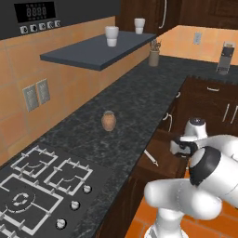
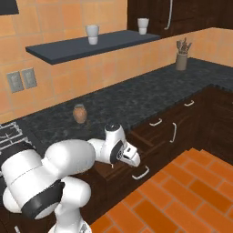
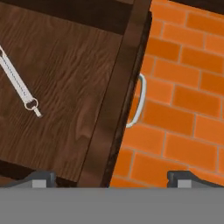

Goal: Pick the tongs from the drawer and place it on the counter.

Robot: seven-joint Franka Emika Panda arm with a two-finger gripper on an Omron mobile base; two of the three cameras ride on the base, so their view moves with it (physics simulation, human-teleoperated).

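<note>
My claw point(image 3: 109, 179), fingers apart and empty, hangs over the drawer's point(image 3: 65, 87) front edge; descending here would hit wood and miss the tongs point(image 3: 18, 83) lying off to one side.

End effector point(image 2: 132, 159) above open drawer point(image 2: 143, 136), below counter point(image 2: 150, 93).

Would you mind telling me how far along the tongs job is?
Done: the drawer is pulled out. In hand: the open gripper hovers over it, empty. Left: grasp the tongs lying inside and set them on the counter.
</note>
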